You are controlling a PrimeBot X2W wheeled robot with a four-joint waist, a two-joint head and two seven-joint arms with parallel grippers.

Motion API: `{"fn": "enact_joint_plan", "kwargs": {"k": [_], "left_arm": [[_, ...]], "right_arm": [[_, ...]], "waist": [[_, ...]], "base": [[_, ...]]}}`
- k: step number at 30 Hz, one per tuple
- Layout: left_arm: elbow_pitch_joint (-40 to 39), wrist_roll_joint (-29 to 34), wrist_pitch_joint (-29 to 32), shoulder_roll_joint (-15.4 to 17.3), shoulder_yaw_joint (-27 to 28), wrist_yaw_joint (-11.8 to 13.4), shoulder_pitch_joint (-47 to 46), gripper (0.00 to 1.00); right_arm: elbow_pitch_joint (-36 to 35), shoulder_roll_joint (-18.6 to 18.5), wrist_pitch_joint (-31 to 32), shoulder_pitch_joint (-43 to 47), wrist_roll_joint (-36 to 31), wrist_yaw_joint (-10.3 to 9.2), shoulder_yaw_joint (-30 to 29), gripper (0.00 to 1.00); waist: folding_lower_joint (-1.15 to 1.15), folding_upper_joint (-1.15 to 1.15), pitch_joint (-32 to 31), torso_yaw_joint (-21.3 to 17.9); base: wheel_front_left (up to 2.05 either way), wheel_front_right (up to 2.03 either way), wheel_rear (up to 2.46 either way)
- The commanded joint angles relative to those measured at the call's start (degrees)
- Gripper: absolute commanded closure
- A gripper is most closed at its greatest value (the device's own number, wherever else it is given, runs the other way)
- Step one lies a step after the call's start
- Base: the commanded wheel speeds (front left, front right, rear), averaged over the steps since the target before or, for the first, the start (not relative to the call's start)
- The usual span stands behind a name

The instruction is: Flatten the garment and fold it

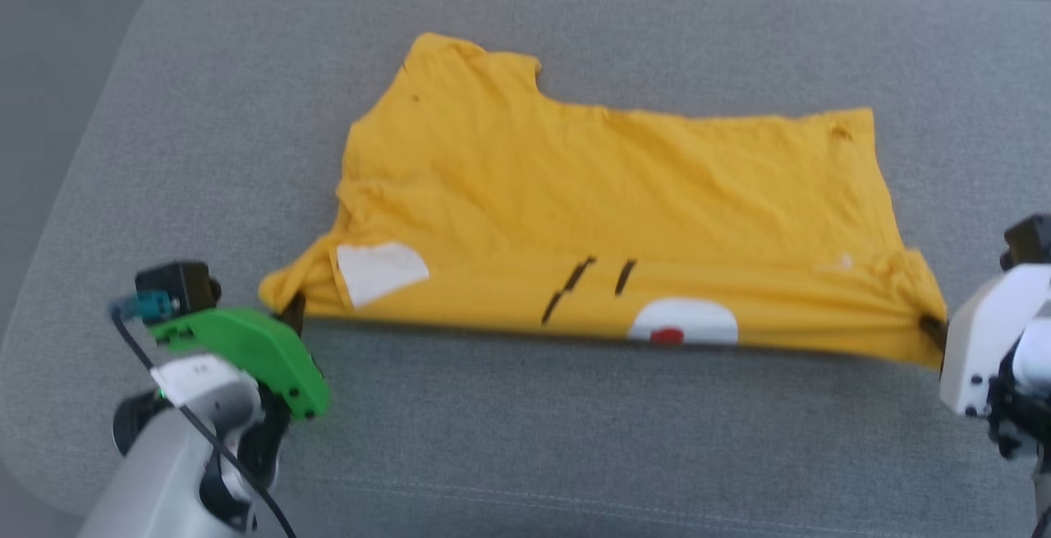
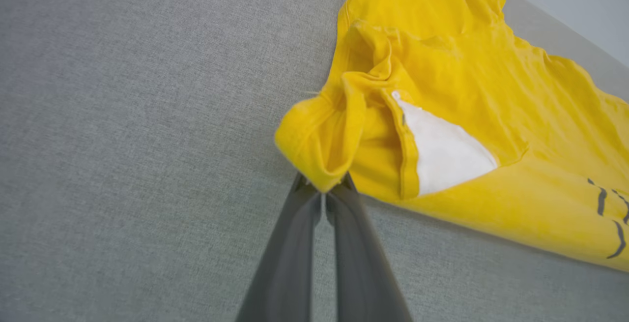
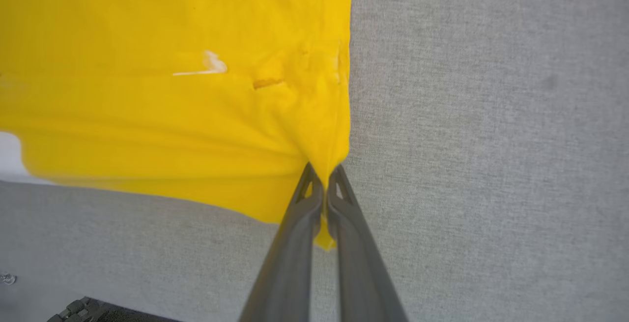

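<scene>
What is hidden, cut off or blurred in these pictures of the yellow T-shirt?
- Head view: lower layer of the garment, covered by its folded-over top layer.
- Head view: fingertips of the right gripper, partly under the cloth corner.
- Left wrist view: black stroke marks, cut off by the right edge.
- Right wrist view: white patch, blurred, cut off by the left edge.

A grey fabric-covered cushion (image 1: 525, 439) with a rounded far left corner is seen. The garment (image 1: 608, 218) is spread, wrinkled, across its middle, with bare fabric left around it and a shadow cast under its near edge.
</scene>
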Motion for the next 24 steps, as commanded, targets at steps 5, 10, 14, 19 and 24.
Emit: {"fn": "enact_joint_plan", "kwargs": {"k": [5,10,14,19,24], "left_arm": [[0.5,-1.58,0.54,-0.68,-0.56,1.6,6.37,1.0],[4.73,-3.1,1.45,-2.26,-1.29,1.14,7.51,1.0],[7.48,-3.48,0.45,-2.66,-0.62,0.72,6.27,0.25],[4.41,-1.78,1.69,1.91,0.7,2.2,3.8,0.0],[-3.8,4.77,-5.15,5.05,1.26,1.78,-3.75,0.0]], "right_arm": [[0.52,0.7,1.52,5.27,-0.59,-0.11,-0.56,1.0],[4.46,2.63,1.1,7.14,-1.57,-0.11,-0.2,1.0],[6.39,3.61,-1.43,6.74,-1.97,-0.11,-0.52,0.82],[2.85,2.97,-3.99,5.07,0.61,-0.11,-2.34,0.0],[-5.99,2.64,-9.6,-1.03,1.34,-0.11,-4.94,0.0]], "waist": [[0.0,0.0,-1.5,0.33],[0.0,0.0,-1.3,0.34],[0.0,0.0,-1.52,0.26],[0.0,0.0,-2.95,-0.27],[0.0,0.0,-1.47,-1.43]], "base": [[0.0,0.0,0.0],[0.0,0.0,0.0],[0.0,0.0,0.0],[0.0,0.0,0.0],[0.0,0.0,0.0]]}}
